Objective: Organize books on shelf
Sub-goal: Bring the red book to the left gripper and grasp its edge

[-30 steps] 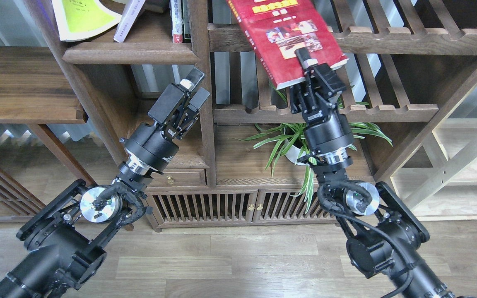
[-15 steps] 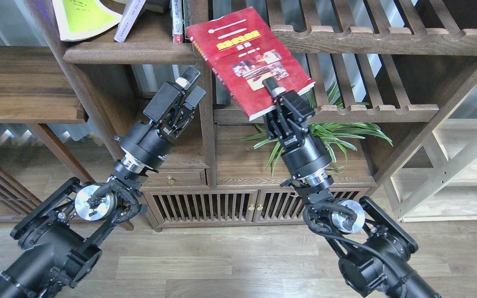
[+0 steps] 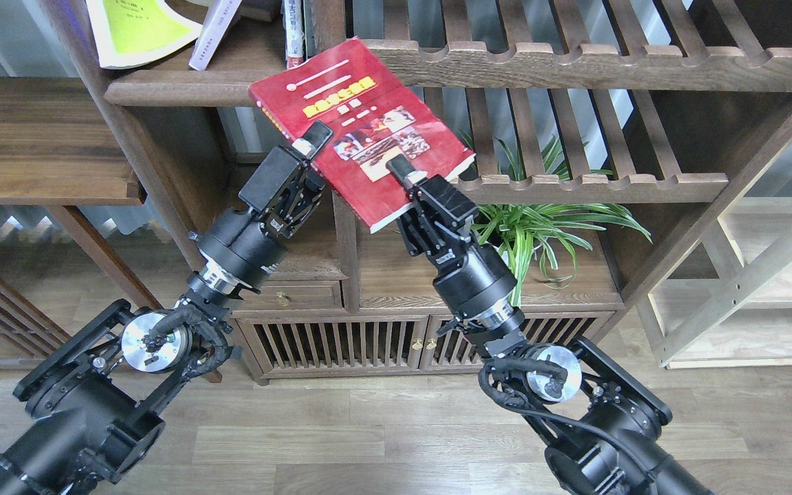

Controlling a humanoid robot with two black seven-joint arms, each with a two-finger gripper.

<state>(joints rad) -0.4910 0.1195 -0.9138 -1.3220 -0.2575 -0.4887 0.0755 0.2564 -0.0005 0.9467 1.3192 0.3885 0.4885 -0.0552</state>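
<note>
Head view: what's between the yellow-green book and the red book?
Head view: leaning lavender book, then upright red-and-white-spined books, before the red book.

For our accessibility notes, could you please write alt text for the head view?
The right gripper clamps a dark red book at its lower edge, tilted in front of a walnut bookcase, while the left gripper sits open at the book's left side. A yellow-green book lies on the shelf above; a potted plant stands behind.

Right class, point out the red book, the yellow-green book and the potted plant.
red book [image 3: 341, 103], head view, upper cover.
yellow-green book [image 3: 136, 27], head view, cover.
potted plant [image 3: 540, 227], head view, leaves.
</note>
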